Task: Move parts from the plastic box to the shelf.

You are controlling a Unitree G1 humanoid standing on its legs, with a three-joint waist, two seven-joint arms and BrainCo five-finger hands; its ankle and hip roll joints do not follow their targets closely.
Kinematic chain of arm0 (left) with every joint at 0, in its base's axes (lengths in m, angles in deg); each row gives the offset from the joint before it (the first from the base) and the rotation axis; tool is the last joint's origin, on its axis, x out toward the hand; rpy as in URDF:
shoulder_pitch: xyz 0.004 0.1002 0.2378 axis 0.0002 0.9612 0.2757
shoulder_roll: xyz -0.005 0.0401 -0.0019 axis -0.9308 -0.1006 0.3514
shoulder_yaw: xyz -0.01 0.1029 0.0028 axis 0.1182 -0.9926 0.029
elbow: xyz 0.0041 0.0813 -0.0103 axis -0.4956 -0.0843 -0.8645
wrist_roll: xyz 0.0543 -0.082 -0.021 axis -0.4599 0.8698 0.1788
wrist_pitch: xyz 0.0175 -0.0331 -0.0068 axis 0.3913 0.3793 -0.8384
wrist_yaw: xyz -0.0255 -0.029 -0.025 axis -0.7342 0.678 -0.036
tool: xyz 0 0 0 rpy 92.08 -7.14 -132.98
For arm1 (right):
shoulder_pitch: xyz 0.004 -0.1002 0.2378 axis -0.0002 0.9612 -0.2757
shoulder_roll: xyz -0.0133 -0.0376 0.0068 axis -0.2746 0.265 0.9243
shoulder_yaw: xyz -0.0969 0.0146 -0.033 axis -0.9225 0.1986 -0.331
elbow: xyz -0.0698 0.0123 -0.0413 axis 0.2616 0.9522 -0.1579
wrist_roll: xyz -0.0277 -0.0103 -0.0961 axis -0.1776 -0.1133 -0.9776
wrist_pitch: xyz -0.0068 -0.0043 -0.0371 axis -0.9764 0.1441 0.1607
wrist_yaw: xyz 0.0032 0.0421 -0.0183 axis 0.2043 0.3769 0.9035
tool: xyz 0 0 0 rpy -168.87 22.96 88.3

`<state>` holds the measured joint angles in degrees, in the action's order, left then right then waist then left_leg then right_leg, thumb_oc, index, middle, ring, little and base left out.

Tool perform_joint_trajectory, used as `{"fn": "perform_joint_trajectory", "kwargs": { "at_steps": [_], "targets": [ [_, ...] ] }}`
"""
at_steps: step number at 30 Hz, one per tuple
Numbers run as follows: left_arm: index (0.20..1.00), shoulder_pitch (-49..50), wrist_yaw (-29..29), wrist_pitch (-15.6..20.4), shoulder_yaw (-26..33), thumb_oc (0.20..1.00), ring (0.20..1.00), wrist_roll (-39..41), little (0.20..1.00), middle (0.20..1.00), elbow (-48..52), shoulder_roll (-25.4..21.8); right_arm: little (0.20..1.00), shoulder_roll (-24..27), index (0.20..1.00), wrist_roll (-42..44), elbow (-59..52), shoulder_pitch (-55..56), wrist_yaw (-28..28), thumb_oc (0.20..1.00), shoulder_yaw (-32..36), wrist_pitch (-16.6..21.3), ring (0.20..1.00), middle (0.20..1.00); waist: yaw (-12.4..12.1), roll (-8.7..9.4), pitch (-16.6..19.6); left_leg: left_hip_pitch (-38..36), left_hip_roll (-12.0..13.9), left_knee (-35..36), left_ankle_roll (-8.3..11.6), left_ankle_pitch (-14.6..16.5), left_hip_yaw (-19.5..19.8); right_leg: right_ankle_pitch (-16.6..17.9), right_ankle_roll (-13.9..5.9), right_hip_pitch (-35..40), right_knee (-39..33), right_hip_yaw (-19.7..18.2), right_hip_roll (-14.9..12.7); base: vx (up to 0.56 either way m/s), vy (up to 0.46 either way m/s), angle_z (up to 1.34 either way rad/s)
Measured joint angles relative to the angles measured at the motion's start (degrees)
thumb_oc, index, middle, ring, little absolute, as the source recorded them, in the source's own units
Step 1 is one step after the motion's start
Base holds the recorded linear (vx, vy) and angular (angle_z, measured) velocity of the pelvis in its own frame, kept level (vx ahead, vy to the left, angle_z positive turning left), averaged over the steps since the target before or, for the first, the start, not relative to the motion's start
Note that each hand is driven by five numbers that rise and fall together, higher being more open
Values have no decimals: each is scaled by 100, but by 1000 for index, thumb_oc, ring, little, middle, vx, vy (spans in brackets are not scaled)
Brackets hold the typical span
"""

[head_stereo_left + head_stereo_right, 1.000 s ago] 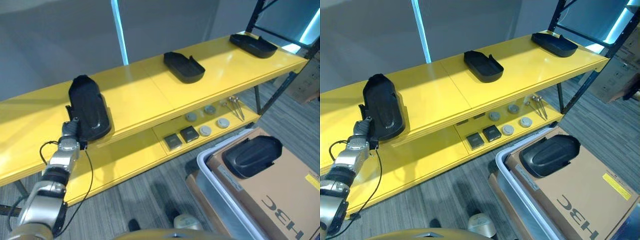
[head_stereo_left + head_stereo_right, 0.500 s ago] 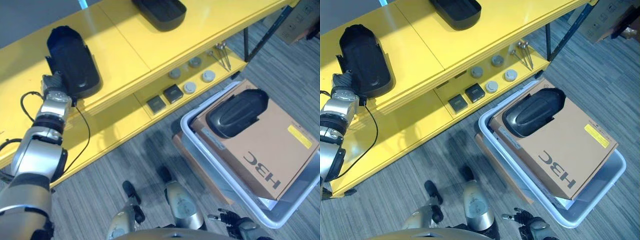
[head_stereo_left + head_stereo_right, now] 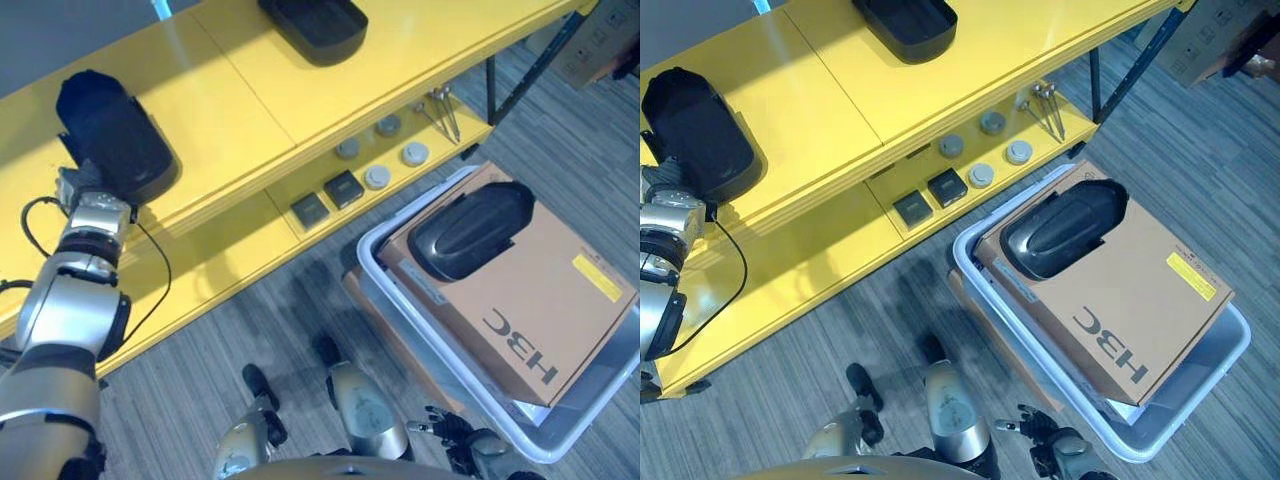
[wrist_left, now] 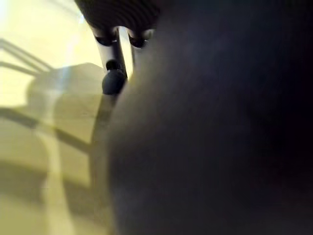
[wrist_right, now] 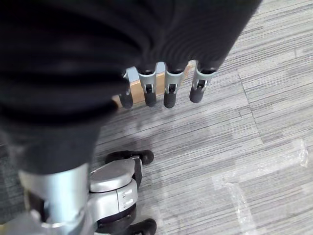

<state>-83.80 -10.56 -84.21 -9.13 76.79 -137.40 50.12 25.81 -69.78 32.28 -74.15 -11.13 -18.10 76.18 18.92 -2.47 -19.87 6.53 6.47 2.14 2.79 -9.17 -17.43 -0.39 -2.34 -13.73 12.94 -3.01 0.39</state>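
A long black moulded part lies on the top board of the yellow shelf, at its left end. My left hand is at the part's near end, fingers curled against its dark shell. A second black part sits farther along the board. A third black part rests on a cardboard box inside the clear plastic box on the floor. My right hand hangs over the carpet, fingers relaxed and holding nothing.
The lower shelf board carries round grey discs, two dark square blocks and some bolts. A black shelf post stands at the right, with cartons behind it. Grey carpet lies between shelf and plastic box.
The camera has tipped down since the earliest frames. In the last half second my left hand and the black part slid left along the top board; the other parts stayed put.
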Motion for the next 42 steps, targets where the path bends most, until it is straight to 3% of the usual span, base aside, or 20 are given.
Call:
{"fn": "perform_joint_trajectory", "kwargs": {
  "at_steps": [1, 6, 10, 15, 17, 20, 23, 26, 27, 28, 30, 31, 32, 35, 38, 42],
  "targets": [
    [1000, 0, -1, 0, 0, 1000, 1000, 0, 1000, 1000, 8, 4, 1000, -2, 1000, 0, 136, -11, 0, 1000, 5, 77, 1000, 1000, -1, 0, 0, 15, 2, -10, -24, 15, 1, -6, -7, -10, -4, 0, 1, 0, 0, 0],
    [1000, 0, -9, 40, -11, 1000, 1000, 127, 1000, 1000, 64, 11, 1000, -2, 1000, -8, 374, -4, -6, 1000, 5, 181, 1000, 1000, -23, 4, 7, 40, 5, -90, -28, 24, 3, 16, -6, -4, -12, -13, -4, 20, 11, 0],
    [1000, 19, -35, 289, 72, 1000, 1000, 349, 1000, 1000, 213, 29, 1000, -5, 1000, -97, 398, 22, -6, 1000, 74, 227, 1000, 1000, -95, 12, 137, -172, 13, -96, -17, 76, 7, 54, 18, 303, -201, -3, -10, 90, 33, 2],
    [1000, 531, 4, 825, 72, 1000, 1000, 328, 1000, 1000, 2008, -71, 1000, -35, 1000, -333, 394, 428, 5, 1000, 116, 291, 1000, 1000, -395, 4, 736, -493, -5, 12, -28, 151, 31, 71, -18, 747, -433, 55, -35, 100, 34, 5],
    [1000, 967, -15, 885, 75, 1000, 1000, 294, 1000, 1000, 2929, -299, 1000, -37, 1000, -339, 382, 545, 4, 1000, 304, 273, 1000, 1000, -504, -23, 823, -588, -6, 31, -28, 171, 43, 71, -16, 901, -505, 75, -39, 122, 47, 6],
    [1000, 1466, -211, 1110, 161, 1000, 1000, 269, 1000, 1000, 3506, -477, 1000, -30, 1000, -391, 375, 761, 5, 1000, 496, 201, 1000, 1000, -663, -97, 950, -664, -7, 92, -28, 171, 46, 61, 22, 1004, -617, 134, -51, 71, 39, 10],
    [1000, 2642, -767, 1261, 941, 1000, 1000, 337, 1000, 1000, 5077, -627, 1000, -71, 1000, -724, 323, 936, 5, 1000, 631, 147, 1000, 1000, -759, -129, 976, -733, -9, 88, -29, 172, 87, 53, 12, 1143, -650, 207, -61, 21, 19, 13],
    [1000, 3946, -1084, 1343, 1273, 1000, 1000, 332, 1000, 1000, 6311, -293, 1000, -154, 1000, -786, 172, 1239, 9, 1000, 752, 56, 1000, 1000, -964, -141, 1026, -758, -54, 108, -29, 176, 192, -44, 2, 1144, -599, 264, -90, -8, 5, 18],
    [884, 4386, -1291, 1414, 1370, 884, 884, 358, 884, 884, 6246, 21, 1000, -214, 1000, -789, 189, 1336, 52, 1000, 871, 49, 1000, 1000, -972, -166, 1039, -773, -64, 109, -31, 190, 197, -65, 0, 1160, -607, 268, -108, -3, -5, 12],
    [677, 4583, -1452, 1417, 1344, 677, 677, 439, 677, 677, 5974, 201, 1000, -281, 1000, -791, 206, 1336, 57, 1000, 919, 46, 1000, 1000, -1002, -135, 1021, -756, -68, 117, -26, 194, 201, -74, -1, 1142, -597, 280, -114, -5, -1, 13],
    [583, 5085, -1728, 1536, 1416, 583, 583, 576, 583, 583, 6028, 778, 1000, -396, 1000, -800, 354, 1354, 123, 1000, 993, 149, 1000, 1000, -1046, -57, 981, -734, -82, 114, -26, 206, 199, -74, -2, 1117, -593, 266, -128, -5, 2, -3],
    [442, 5465, -2046, 1587, 1223, 442, 442, 695, 442, 442, 6502, 1121, 1000, -449, 1000, -855, 450, 1373, 159, 1000, 1004, 168, 1000, 1000, -1077, 12, 942, -710, -99, 120, -27, 206, 191, -72, -5, 1068, -577, 235, -133, -12, 4, -6],
    [206, 5515, -2247, 1644, 1009, 206, 206, 781, 206, 206, 6737, 1133, 1000, -469, 1000, -977, 449, 1399, 165, 1000, 1001, 182, 1000, 1000, -1072, 45, 921, -661, -104, 126, -28, 205, 190, -54, -29, 1041, -582, 234, -139, 6, -19, -10],
    [200, 5253, -2504, 2201, 791, 200, 200, 1142, 200, 200, 6533, 1309, 1000, -445, 1000, -1012, 306, 1505, 160, 1000, 952, 235, 1000, 1000, -855, -97, 933, -766, -105, 218, -48, 187, 167, -20, -51, 1061, -622, 203, -125, 14, -22, -13],
    [200, 4685, -2496, 2299, 494, 200, 200, 1428, 200, 200, 6003, 1382, 1000, -444, 1000, -1012, 388, 1331, 164, 1000, 933, 264, 1000, 1000, -737, -137, 851, -755, -96, 215, -47, 188, 152, -17, -52, 1055, -623, 190, -116, 8, -3, -1],
    [200, 4157, -2350, 2446, 515, 200, 200, 1519, 200, 200, 5816, 1381, 1000, -386, 1000, -1013, 413, 1288, 161, 1000, 904, 258, 1000, 1000, -607, -137, 846, -781, -93, 207, -47, 188, 81, -17, -54, 1043, -620, 135, -113, 20, -12, -10]
  ]
}}
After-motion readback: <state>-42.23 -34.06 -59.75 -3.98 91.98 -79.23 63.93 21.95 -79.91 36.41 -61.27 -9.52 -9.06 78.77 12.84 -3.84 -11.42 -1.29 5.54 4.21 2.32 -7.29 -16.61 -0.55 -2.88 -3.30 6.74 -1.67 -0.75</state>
